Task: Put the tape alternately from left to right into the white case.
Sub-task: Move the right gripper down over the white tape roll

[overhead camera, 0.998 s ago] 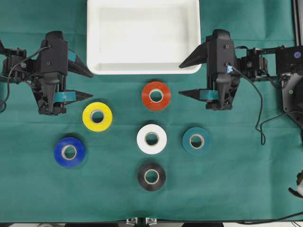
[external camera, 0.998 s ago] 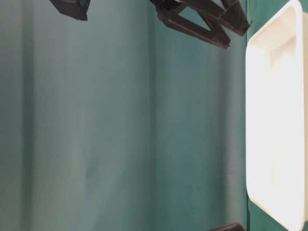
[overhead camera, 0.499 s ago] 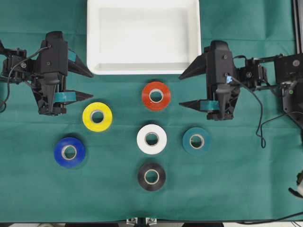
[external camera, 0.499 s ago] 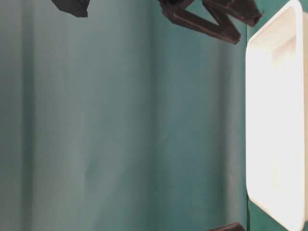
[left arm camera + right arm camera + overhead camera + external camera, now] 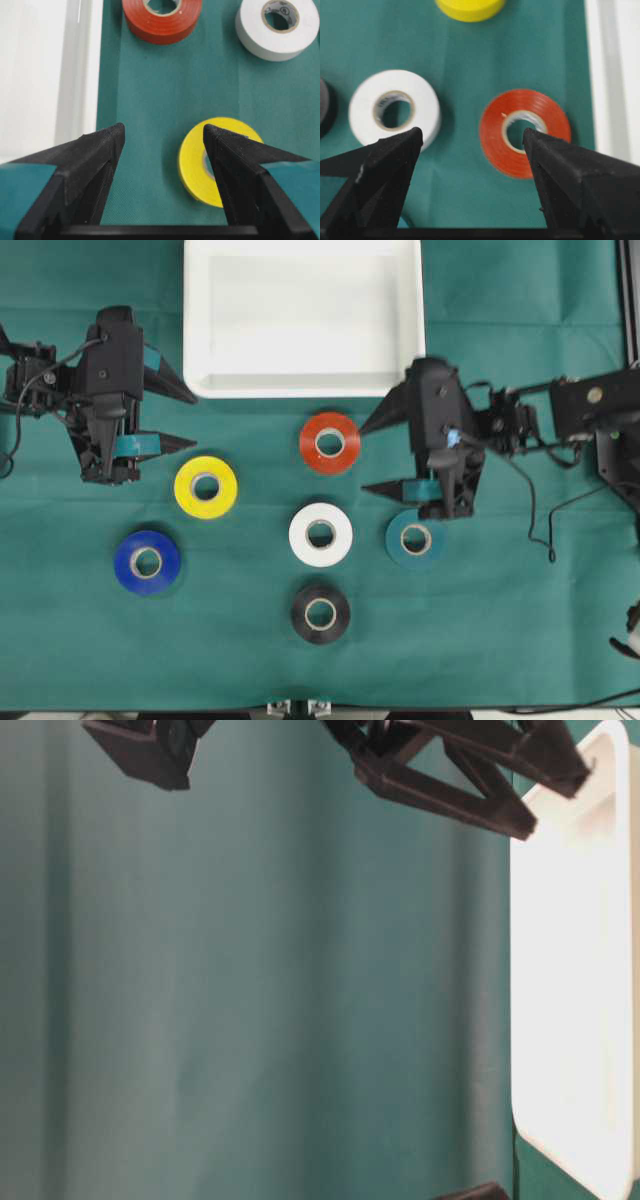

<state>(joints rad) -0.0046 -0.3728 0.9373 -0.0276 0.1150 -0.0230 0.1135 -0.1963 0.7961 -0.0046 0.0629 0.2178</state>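
Overhead, I see six tape rolls flat on the green cloth (image 5: 500,640) below the empty white case (image 5: 300,385); both grippers stand wide apart, holding nothing. Left wrist view: the right-hand finger partly hides the yellow roll (image 5: 192,167). Right wrist view: the red roll (image 5: 497,142) lies at the right-hand finger's tip. I judge them light, stiff, smooth; I'd pinch across the outer rim
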